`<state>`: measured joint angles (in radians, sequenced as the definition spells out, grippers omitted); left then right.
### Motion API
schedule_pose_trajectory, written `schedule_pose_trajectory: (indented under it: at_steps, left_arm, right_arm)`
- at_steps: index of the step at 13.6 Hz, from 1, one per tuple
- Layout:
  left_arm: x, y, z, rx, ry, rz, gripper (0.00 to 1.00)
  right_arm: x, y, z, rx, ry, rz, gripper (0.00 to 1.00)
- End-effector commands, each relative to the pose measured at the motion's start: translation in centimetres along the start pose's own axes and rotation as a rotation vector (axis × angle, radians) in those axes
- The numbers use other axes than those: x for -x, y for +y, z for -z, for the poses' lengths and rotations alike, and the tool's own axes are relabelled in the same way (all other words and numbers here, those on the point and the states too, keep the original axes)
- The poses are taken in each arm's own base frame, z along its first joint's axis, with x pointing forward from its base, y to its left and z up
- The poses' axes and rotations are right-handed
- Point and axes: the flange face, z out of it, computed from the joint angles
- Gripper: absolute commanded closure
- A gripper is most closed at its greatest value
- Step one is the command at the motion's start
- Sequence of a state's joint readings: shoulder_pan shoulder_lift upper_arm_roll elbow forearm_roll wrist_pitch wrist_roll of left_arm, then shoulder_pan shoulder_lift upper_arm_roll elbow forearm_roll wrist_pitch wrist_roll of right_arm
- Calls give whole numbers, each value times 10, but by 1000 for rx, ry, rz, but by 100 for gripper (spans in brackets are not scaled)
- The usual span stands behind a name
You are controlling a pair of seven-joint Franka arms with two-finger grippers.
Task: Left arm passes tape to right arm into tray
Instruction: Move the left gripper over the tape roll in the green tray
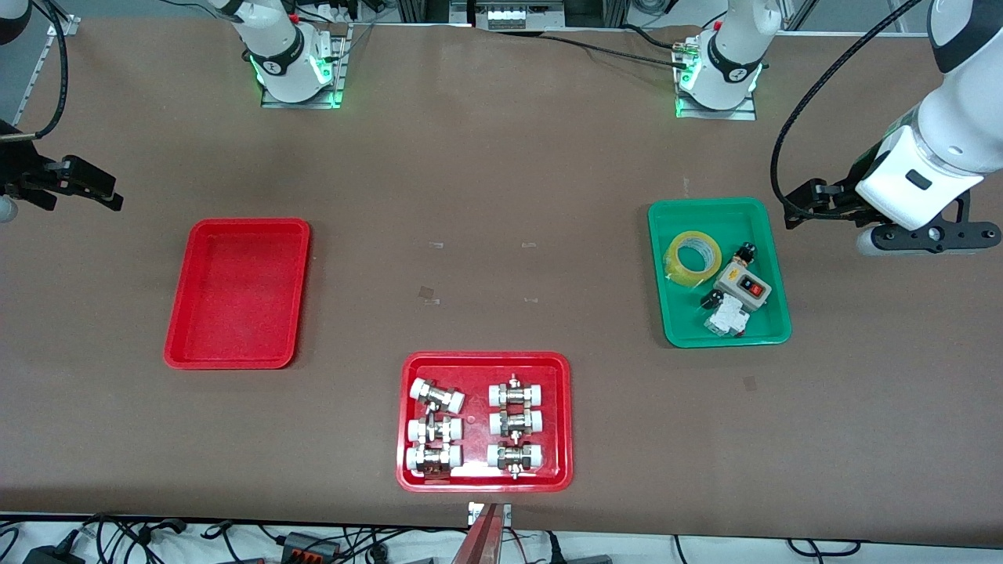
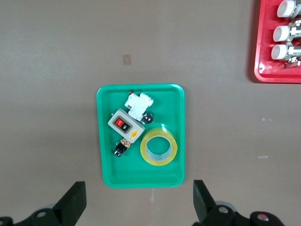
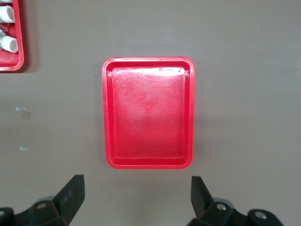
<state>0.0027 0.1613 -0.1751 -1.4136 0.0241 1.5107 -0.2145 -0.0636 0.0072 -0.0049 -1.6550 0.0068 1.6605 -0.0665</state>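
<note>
You see the tape point(image 1: 693, 258) lying in the green tray point(image 1: 675, 321), the red tray point(image 1: 237, 293) bare, left hand point(image 2: 138, 202) wide over the desk point(image 1: 501, 196), right hand point(image 3: 136, 200) wide.

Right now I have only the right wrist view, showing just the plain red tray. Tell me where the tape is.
Observer: The tape lies in the green tray, toward the left arm's end of the table.
Operator: Report what else is in there.
Observer: A grey switch box with a red rocker lies beside the tape.
Operator: Give me the left gripper.
Observer: The left gripper is open and holds nothing, over the table beside the green tray.
</note>
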Motion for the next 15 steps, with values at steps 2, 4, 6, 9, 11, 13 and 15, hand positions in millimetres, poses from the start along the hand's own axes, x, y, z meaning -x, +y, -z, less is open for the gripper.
schedule_pose_trajectory:
  at_steps: [2,4,6,9,11,13,15]
  left_arm:
    - [6,0,3,14,4,-7,0]
    - [6,0,3,14,4,-7,0]
    - [7,3,2,12,2,-13,0]
    - [-9,2,-28,11,-50,-14,0]
    - [-24,6,-61,10,-95,-20,0]
    - [-47,6,-105,7,-117,-17,0]
    - [-56,4,-158,7,-150,-13,0]
  right_arm:
    - [7,-2,4,11,1,15,0]
    - [7,-2,3,11,-2,15,0]
    - [7,-2,4,11,1,15,0]
    - [7,-3,3,10,0,17,0]
    - [4,-2,4,10,7,15,0]
    - [5,-3,5,12,7,18,0]
    - [4,-2,4,10,3,18,0]
